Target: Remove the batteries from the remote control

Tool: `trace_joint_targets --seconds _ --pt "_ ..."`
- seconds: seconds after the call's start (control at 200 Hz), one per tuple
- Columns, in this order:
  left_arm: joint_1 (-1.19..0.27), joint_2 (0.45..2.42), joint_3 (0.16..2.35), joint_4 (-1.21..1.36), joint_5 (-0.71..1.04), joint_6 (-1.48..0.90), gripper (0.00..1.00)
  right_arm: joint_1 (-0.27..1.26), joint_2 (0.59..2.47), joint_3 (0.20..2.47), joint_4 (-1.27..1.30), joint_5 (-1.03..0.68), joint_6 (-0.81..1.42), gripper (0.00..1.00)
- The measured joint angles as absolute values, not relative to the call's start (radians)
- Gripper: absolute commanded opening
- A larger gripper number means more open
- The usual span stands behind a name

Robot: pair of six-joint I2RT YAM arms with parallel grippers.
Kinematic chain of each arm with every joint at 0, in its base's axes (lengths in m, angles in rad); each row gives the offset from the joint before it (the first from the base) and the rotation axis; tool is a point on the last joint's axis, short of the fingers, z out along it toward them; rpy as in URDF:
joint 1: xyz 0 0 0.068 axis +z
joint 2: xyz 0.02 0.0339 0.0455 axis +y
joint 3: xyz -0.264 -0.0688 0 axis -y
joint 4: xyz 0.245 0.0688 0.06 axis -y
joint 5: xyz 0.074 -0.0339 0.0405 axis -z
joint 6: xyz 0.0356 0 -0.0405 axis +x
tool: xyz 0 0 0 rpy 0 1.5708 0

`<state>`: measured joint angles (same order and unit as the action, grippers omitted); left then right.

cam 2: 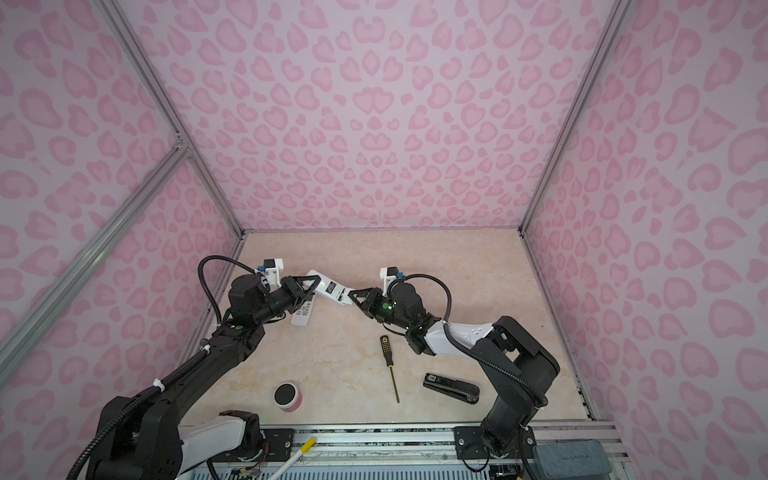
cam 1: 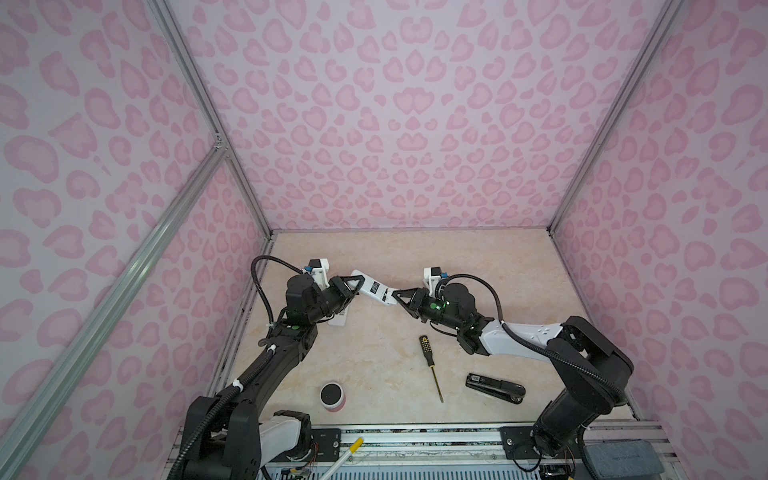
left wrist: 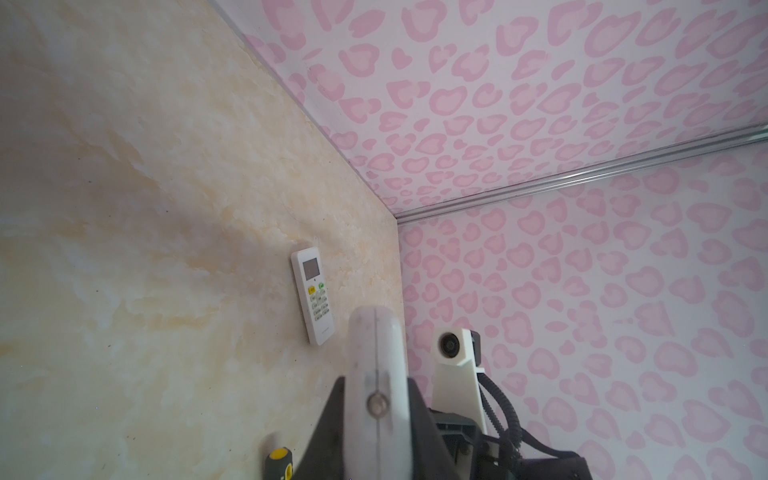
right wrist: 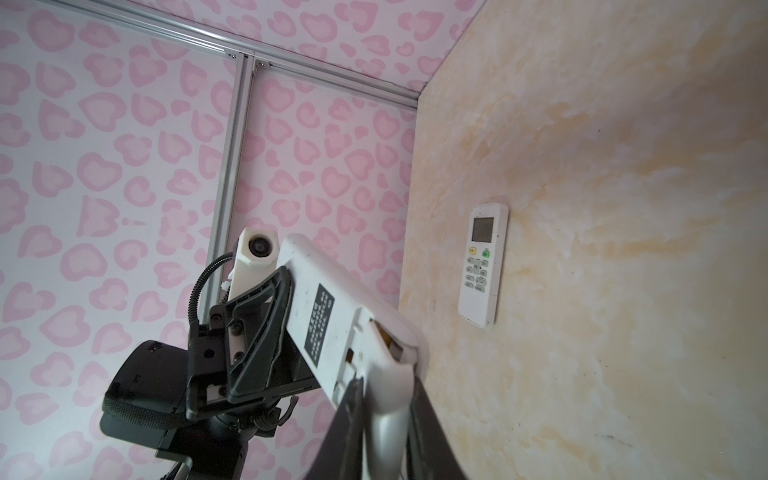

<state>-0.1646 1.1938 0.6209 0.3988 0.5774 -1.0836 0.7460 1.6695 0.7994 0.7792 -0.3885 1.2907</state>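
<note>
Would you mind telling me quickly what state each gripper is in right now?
Left gripper: shut on one end of the raised white remote.
Right gripper: shut on its other end.

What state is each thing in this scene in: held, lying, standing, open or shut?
held remote: lifted between both grippers, label side up, battery cover seemingly partly open
left gripper: shut on held remote
right gripper: shut on held remote's cover end
second remote: lying flat, buttons up, untouched
screwdriver: lying flat, untouched
stapler: lying closed
pink cylinder: standing upright
</note>
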Motion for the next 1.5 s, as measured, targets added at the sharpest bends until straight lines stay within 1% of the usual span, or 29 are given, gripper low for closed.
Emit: trace_joint_targets --seconds 0.43,0.83,1.0,1.235,1.335,1.5 --pt "-0.163 1.203 0.621 0.398 0.585 -1.084 0.04 0.746 1.656 0.815 0.78 -0.386 1.29 0.09" --pt "-0.162 1.256 0.63 0.398 0.607 -1.09 0.03 0.743 1.65 0.847 0.749 -0.387 1.271 0.08" --pt "-0.159 1.302 0.646 0.406 0.623 -1.076 0.03 0.709 1.626 0.835 0.721 -0.394 1.249 0.08" --pt "-0.16 1.46 0.669 0.406 0.68 -1.051 0.03 0.58 1.5 0.769 0.508 -0.372 1.098 0.09" --pt "-0.169 1.528 0.675 0.405 0.703 -1.032 0.03 0.517 1.446 0.744 0.348 -0.325 0.991 0.11" --pt "-0.2 1.644 0.711 0.397 0.728 -0.999 0.03 0.45 1.425 0.776 0.049 -0.219 0.797 0.12"
